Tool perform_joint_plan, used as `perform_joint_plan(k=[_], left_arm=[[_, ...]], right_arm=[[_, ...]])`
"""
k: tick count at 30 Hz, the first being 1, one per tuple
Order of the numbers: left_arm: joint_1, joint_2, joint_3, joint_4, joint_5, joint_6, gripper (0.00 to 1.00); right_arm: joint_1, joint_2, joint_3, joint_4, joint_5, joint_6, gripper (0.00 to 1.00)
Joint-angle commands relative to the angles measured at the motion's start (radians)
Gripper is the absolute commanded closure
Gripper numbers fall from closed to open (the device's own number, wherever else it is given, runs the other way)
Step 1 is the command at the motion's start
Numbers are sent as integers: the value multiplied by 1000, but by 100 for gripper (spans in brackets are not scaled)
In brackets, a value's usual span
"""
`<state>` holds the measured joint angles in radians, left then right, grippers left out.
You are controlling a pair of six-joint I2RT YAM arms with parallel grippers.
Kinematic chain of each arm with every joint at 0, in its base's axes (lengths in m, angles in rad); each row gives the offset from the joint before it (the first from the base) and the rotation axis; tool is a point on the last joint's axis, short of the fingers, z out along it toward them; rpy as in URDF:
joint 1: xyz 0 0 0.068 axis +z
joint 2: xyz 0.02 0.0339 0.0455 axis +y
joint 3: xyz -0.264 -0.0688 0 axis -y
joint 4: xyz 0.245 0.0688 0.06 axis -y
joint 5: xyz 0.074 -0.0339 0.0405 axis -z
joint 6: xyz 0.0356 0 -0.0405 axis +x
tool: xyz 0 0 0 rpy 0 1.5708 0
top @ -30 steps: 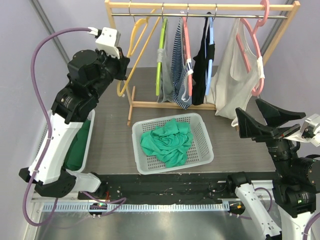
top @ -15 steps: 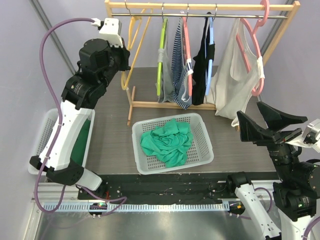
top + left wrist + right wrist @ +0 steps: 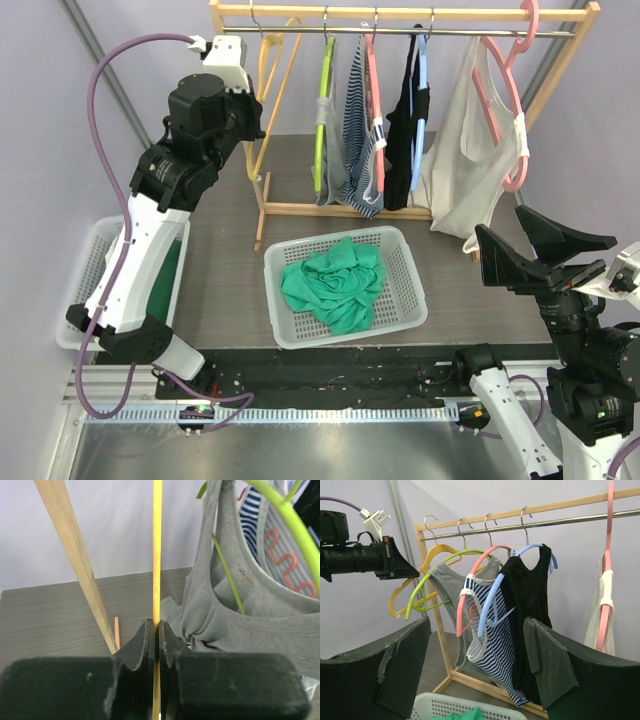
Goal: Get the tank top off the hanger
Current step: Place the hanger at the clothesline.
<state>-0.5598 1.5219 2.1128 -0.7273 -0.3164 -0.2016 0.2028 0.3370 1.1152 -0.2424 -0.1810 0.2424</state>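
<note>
My left gripper is shut on the sloping shoulder of an empty yellow hanger, whose hook sits at the left end of the rail. Beside it a grey tank top hangs on a green hanger. Further along hang a striped tank top on a pink hanger, a black one on a blue hanger, and a white one on a pink hanger. My right gripper stands open, low at the right, apart from the rack.
The wooden rack's slanted post stands just left of my left fingers. A white basket with a green garment lies in front of the rack. A white bin holding green cloth stands at the left table edge.
My left arm has shifted slightly with the yellow hanger, its hook still on the rail. The right arm has barely shifted and stays open.
</note>
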Motion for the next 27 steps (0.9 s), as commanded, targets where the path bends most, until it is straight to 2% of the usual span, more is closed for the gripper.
perform_joint_plan(k=[1, 19, 23, 24, 26, 27], left_arm=[[5, 9, 22, 11, -70, 8, 100], [5, 4, -16, -17, -92, 45, 98], [3, -11, -16, -8, -76, 47, 78], [3, -22, -17, -4, -67, 48, 68], [3, -32, -16, -9, -53, 38, 56], [3, -34, 2, -23, -38, 25, 45]], right_arm=[[-2, -6, 12, 14, 9, -3, 17], [0, -3, 23, 11, -2, 3, 17], [0, -1, 20, 8, 0, 1, 17], [0, 0, 20, 9, 0, 3, 17], [0, 3, 17, 9, 0, 1, 17], [0, 5, 17, 9, 0, 1, 17]])
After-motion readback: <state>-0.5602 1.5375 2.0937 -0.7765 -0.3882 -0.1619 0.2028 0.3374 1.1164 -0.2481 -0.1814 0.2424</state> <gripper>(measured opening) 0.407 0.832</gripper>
